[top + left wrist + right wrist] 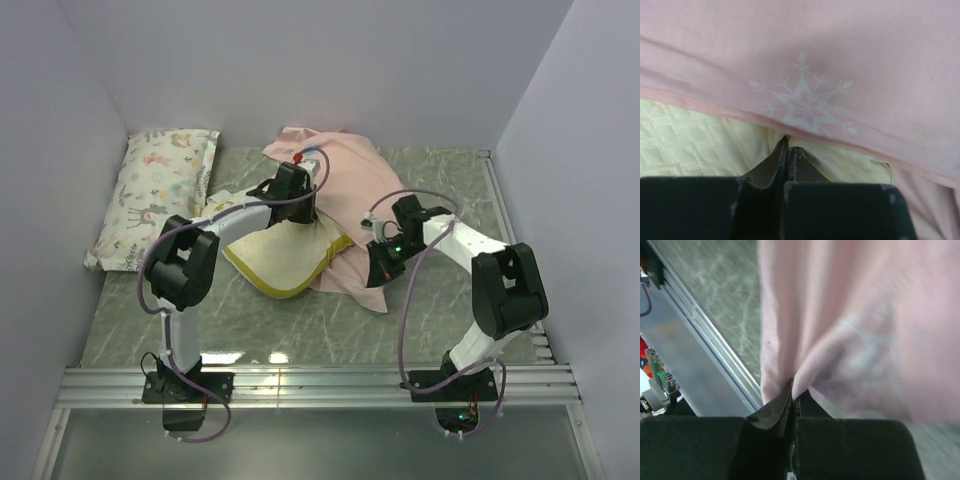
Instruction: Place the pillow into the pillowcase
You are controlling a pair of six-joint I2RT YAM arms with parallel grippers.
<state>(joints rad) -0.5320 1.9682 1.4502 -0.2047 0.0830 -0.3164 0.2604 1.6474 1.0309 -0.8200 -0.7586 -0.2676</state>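
Jaws together on both sides: left gripper (788, 145) nips pillow (690, 145) cover below pillowcase (890, 60) hem; right gripper (792, 390) clamps a pink fold. Snowflake print (805, 102) shows in both wrist views.

Printed white pillow (160, 195), green marbled table (300, 330)

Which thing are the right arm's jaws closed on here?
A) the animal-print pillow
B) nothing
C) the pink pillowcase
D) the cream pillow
C: in the right wrist view, the right gripper has its jaws shut on a gathered fold of the pink pillowcase.
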